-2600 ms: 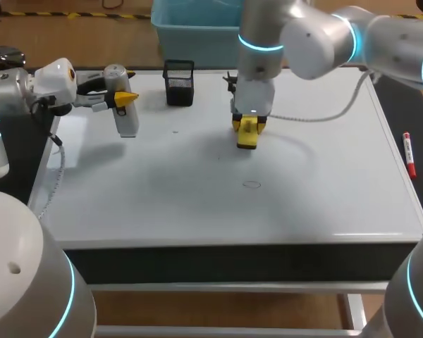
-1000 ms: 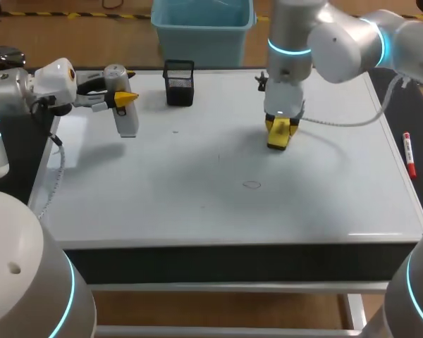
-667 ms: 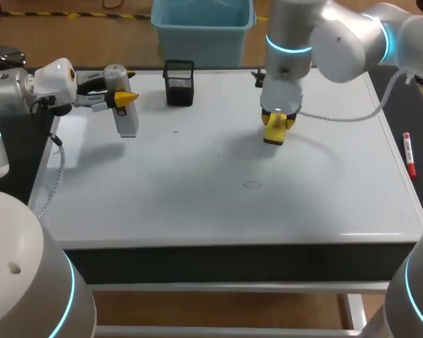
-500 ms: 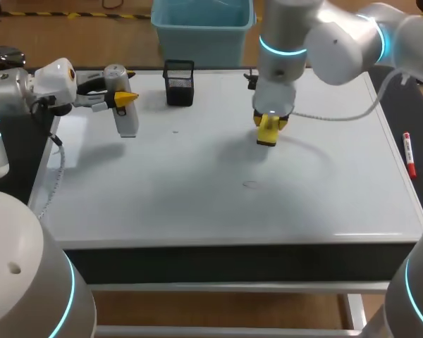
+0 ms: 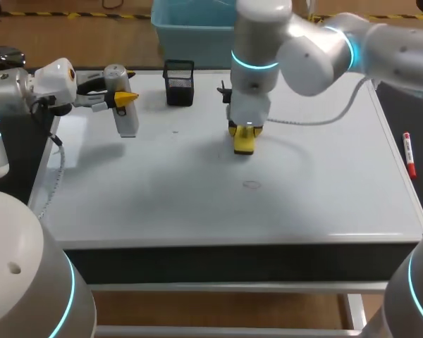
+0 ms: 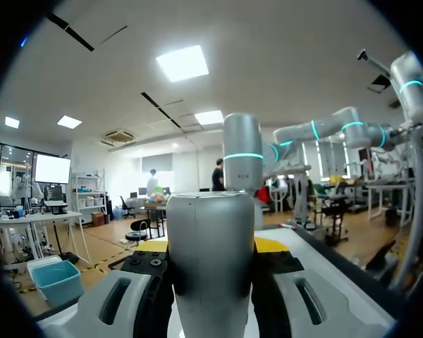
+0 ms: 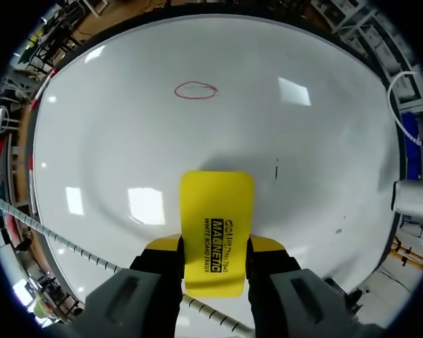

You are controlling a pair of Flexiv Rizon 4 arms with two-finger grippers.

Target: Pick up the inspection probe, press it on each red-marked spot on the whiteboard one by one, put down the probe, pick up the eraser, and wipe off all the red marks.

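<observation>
Yellow magnetic eraser (image 5: 244, 139) sits clamped between both fingers of the right gripper (image 7: 213, 248), low over the whiteboard (image 5: 162, 197); whether it touches I cannot tell. One red ring (image 5: 252, 184) is the only mark I can make out. In the head view it lies at about six o'clock from the eraser, near but apart, and the eraser's long axis runs roughly twelve-to-six toward it. The right arm is far nearer. Toward the board's ten o'clock corner, the left gripper (image 5: 118, 98) pinches the silver inspection probe (image 5: 126, 116), not yet put down
</observation>
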